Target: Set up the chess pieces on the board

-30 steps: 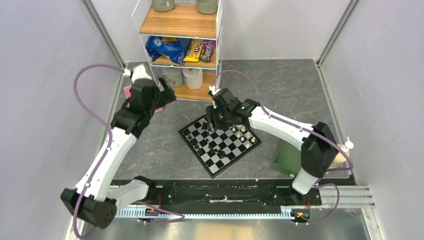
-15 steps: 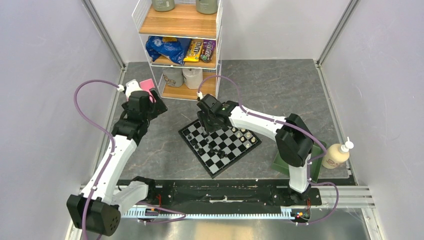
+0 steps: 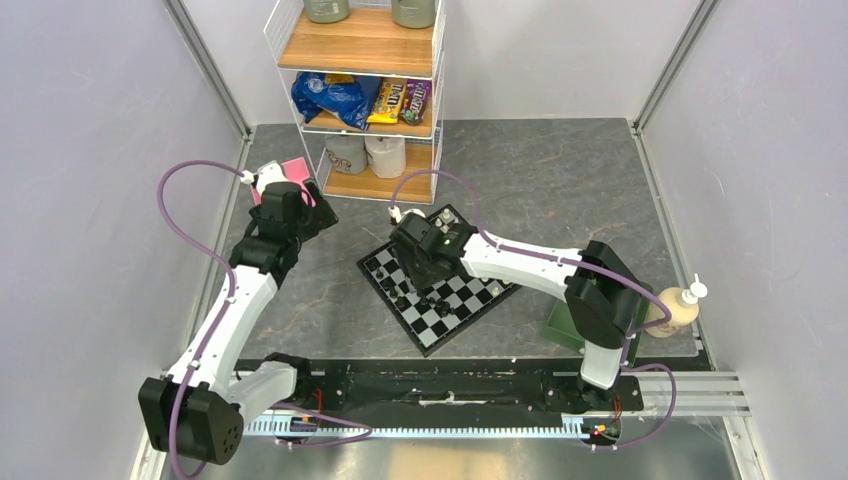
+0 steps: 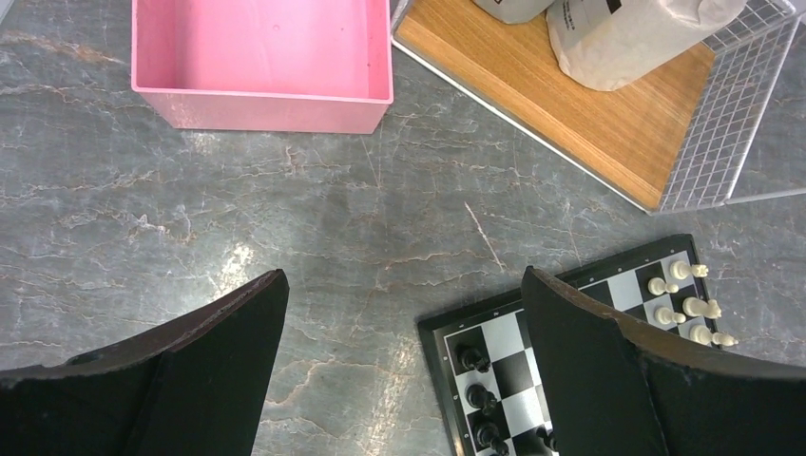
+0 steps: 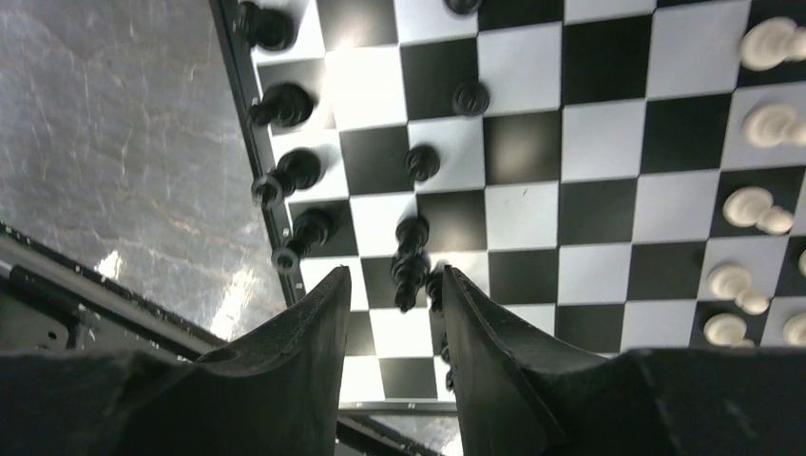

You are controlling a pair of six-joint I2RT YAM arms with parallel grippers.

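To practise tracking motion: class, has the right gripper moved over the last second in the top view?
Yes. The right gripper has slid from the far corner of the board toward its near-left side, away from the shelf.

Grey table (image 3: pixel 560 170), board (image 3: pixel 445 315) at centre, pink box (image 4: pixel 276 109) upper left, shelf (image 3: pixel 350 50) at top, green tray (image 3: pixel 562 322), bottle (image 3: pixel 672 310) at right

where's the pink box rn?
Top view: pink box at far left, just left of the wire shelf, partly hidden by the left arm. Left wrist view: top-left, beyond the open left gripper.
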